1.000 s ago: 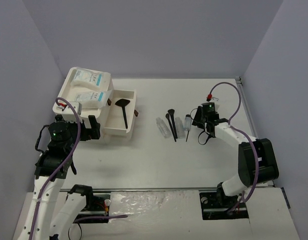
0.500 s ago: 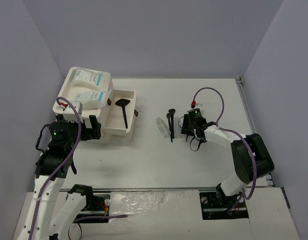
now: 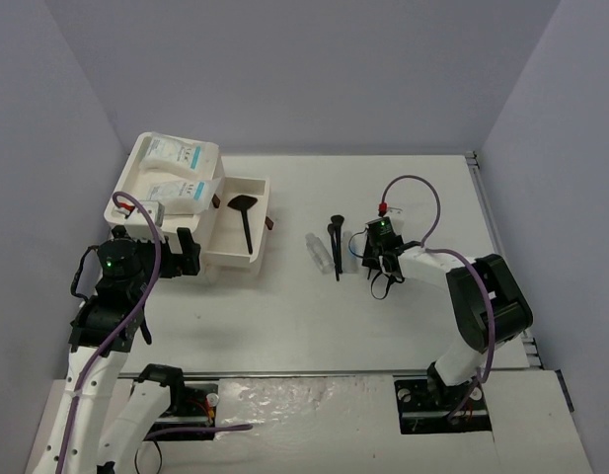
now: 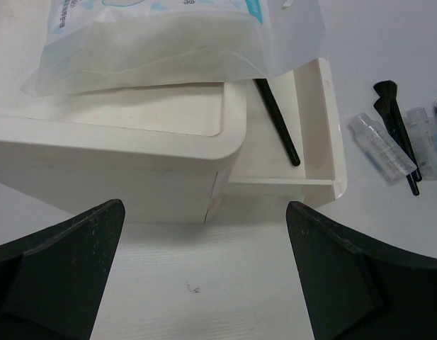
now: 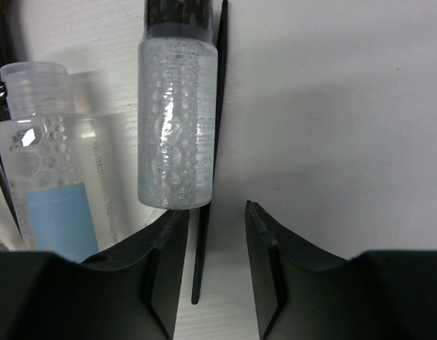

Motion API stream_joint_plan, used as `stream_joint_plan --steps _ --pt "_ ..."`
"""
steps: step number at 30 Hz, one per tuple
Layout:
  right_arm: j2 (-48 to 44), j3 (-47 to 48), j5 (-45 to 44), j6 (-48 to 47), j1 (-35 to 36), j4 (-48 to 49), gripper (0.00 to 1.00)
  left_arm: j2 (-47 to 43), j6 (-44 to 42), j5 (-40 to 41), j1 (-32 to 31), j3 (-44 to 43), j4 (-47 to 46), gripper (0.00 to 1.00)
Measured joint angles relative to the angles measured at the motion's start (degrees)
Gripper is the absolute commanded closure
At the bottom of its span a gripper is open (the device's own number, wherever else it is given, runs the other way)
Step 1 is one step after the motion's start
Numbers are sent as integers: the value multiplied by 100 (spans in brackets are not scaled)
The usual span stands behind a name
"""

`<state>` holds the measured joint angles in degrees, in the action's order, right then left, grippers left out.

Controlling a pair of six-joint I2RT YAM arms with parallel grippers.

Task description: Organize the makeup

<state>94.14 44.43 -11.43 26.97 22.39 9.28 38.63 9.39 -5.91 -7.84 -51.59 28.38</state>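
Observation:
Two white packets with teal labels (image 3: 181, 170) lie on top of the white box (image 3: 136, 173); one also shows in the left wrist view (image 4: 154, 35). A black brush (image 3: 245, 222) lies in the box's open drawer (image 3: 235, 259). Black brushes (image 3: 336, 242) and clear tubes (image 3: 318, 252) lie on the table at centre. My right gripper (image 3: 373, 259) is low over them, open, with a thin black brush handle (image 5: 202, 241) between its fingers and a black-capped clear tube (image 5: 177, 127) just ahead. My left gripper (image 3: 186, 254) is wide open and empty in front of the box (image 4: 119, 163). I see no brown stick.
A clear bottle with a blue label (image 5: 52, 184) lies left of the capped tube. The drawer (image 4: 324, 142) sticks out to the right of the box toward the table's middle. Grey walls close in the table on three sides.
My right gripper has moved left and down onto the tubes and brushes, now straddling a thin brush handle. The left arm has not moved.

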Motion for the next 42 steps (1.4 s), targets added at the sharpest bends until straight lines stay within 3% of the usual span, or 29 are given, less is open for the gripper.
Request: stream_joint_plan --steps 3,16,25,30,36,42 --pt "25 2 -115 16 0 34 79 0 0 0 -4 0 0 3" --pt "-8 2 -159 190 -493 -135 99 0 0 0 -23 0 0 3" --pt "-16 22 -109 208 -590 -187 100 -7 0 0 -42 0 0 3" --pt "-391 140 -255 -13 -443 -825 100 -7 0 2 -42 -2 2 3" --pt "-1062 1068 -232 -209 194 -1187 100 -7 0 2 -42 0 4 3" --pt "-1088 2268 290 -20 1037 -803 100 -10 0 7 -42 -2 3 3"
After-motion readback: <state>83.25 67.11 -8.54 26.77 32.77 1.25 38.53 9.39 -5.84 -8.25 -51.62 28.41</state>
